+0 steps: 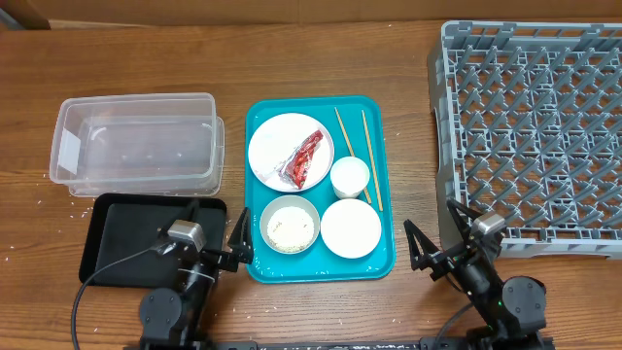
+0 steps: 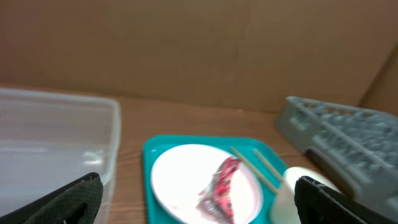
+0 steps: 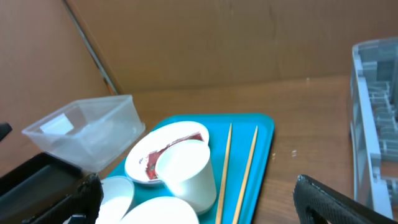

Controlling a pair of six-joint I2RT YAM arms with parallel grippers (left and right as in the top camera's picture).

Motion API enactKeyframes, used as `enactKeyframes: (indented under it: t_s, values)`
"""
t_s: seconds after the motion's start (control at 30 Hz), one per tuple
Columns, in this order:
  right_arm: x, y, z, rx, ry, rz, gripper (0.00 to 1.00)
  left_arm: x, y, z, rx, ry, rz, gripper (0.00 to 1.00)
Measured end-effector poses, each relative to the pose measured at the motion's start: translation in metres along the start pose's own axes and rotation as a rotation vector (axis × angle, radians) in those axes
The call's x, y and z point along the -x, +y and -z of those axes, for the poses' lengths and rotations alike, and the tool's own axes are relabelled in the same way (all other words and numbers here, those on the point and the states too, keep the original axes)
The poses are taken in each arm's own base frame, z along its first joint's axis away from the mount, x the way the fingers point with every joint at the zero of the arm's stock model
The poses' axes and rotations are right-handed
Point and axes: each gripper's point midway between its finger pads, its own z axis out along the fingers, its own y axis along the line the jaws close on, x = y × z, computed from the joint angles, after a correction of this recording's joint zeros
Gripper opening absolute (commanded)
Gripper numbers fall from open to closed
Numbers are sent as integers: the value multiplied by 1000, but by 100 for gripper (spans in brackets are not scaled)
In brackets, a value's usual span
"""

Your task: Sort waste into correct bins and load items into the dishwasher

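Overhead: my left gripper (image 1: 222, 226) sits spread wide with nothing in it, over the inner corner of the black tray (image 1: 117, 243). The clear tub (image 1: 136, 146) lies just beyond it. The plate (image 1: 277, 141), with the red wrapper (image 1: 304, 158) on it, is ahead and toward the teal tray's (image 1: 384, 126) middle. My right gripper (image 1: 432, 226) is equally wide and empty (this one hangs partly over bare table). The dish rack (image 1: 535, 126) is at its outer side, and the cup (image 1: 350, 177) and chopsticks (image 1: 355, 146) are ahead on its inner side.

Left wrist: the fingers (image 2: 74, 199) frame the plate (image 2: 177, 180) and wrapper (image 2: 222, 186) dead ahead. They are apart from both. The tub (image 2: 56, 143) is off to one side, the rack (image 2: 342, 137) to the other.

Right wrist: between the parted fingers (image 3: 336, 202) I see the cup (image 3: 186, 171) beyond the white bowls. The plate (image 3: 171, 134) is behind it, and the chopsticks (image 3: 227, 162) lie side by side just beside it. None of them touches the gripper.
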Motion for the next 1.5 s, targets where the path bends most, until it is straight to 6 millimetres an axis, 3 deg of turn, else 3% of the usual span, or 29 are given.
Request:
enactKeyframes:
  t_s: [0.07,0.13,0.27,0.43,0.53,0.67,0.7,0.8,0.97,1.1,1.13,1.2,1.3,1.4,1.5]
  values:
    - [8,4,6,-12,24,-16,100,18,-9,4,-24,-21,11,100]
    - [39,12,20,-38,10,-24,100,56,-24,14,-49,-62,9,100]
    - [79,24,39,-94,62,-47,100,107,-42,30,-41,-14,27,100]
    - [92,24,37,-174,269,-112,100,95,-36,7,59,384,122,100]
    - [103,27,32,-201,395,-152,100,87,-34,3,137,673,178,100]
    - [142,43,16,-148,421,-168,100,95,-36,-15,166,859,225,100]
    - [149,50,11,-115,424,-175,100,95,-40,-21,146,886,244,95]
    - [144,57,5,-61,465,-201,100,78,-52,-37,71,987,320,80]
    - [137,60,-1,-35,507,-223,100,20,-72,-54,55,1221,314,78]
    - [127,59,-1,-39,554,-247,100,-25,-95,-64,94,1327,156,74]
    - [122,58,-2,-43,579,-258,100,-48,-106,-68,112,1368,79,73]
    - [113,55,-4,-55,620,-278,100,-73,-118,-69,127,1412,6,72]
    - [107,52,-8,-65,651,-293,100,-109,-128,-72,158,1462,-68,71]
    - [104,50,-10,-70,666,-300,100,-128,-135,-89,158,1434,-73,68]
    - [102,49,-11,-72,676,-304,100,-133,-136,-94,155,1424,-63,65]
